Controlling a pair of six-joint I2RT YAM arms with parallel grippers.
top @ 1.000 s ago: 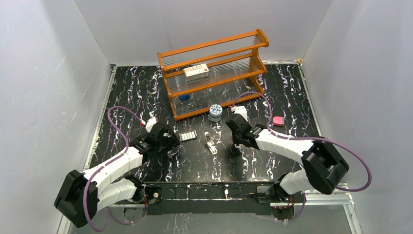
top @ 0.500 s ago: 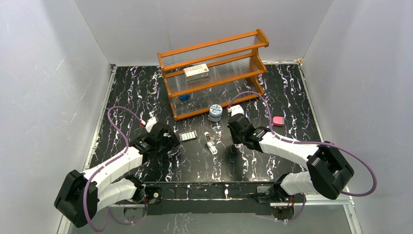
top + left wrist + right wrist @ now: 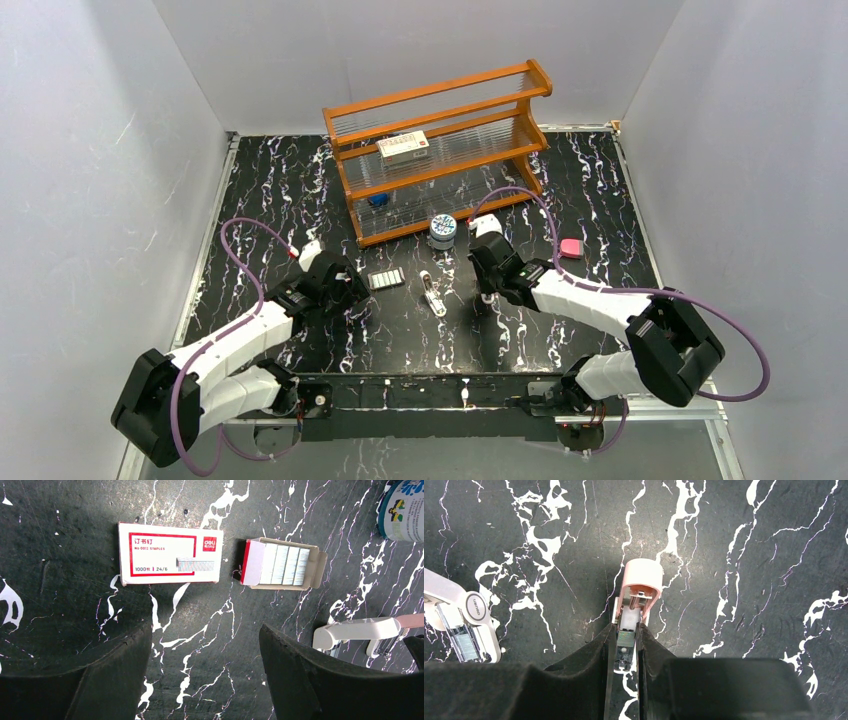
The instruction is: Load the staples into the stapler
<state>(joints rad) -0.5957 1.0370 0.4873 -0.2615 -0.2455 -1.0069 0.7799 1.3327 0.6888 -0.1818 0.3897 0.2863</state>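
Observation:
The staples [image 3: 283, 563] are grey strips lying side by side in an open cardboard tray; they also show in the top view [image 3: 386, 279]. The white stapler [image 3: 432, 293] lies open on the table, its silver channel up, and shows in the right wrist view [image 3: 466, 625] and the left wrist view [image 3: 357, 630]. My left gripper [image 3: 205, 645] is open and empty, just short of the staples and the small red-and-white box [image 3: 169, 553]. My right gripper [image 3: 626, 630] is shut on a strip of staples, over the open peach-coloured mini stapler [image 3: 641, 580], right of the white stapler.
An orange wooden shelf [image 3: 440, 165] stands at the back with a larger red-and-white box [image 3: 403, 148] on it and a small blue thing [image 3: 377, 199] below. A round blue-and-white can [image 3: 441, 231] stands before it. A pink thing [image 3: 570, 248] lies at the right.
My right gripper has shifted slightly to the back and left with the strip of staples in it. The left arm, the staples in the tray and the white stapler have not moved.

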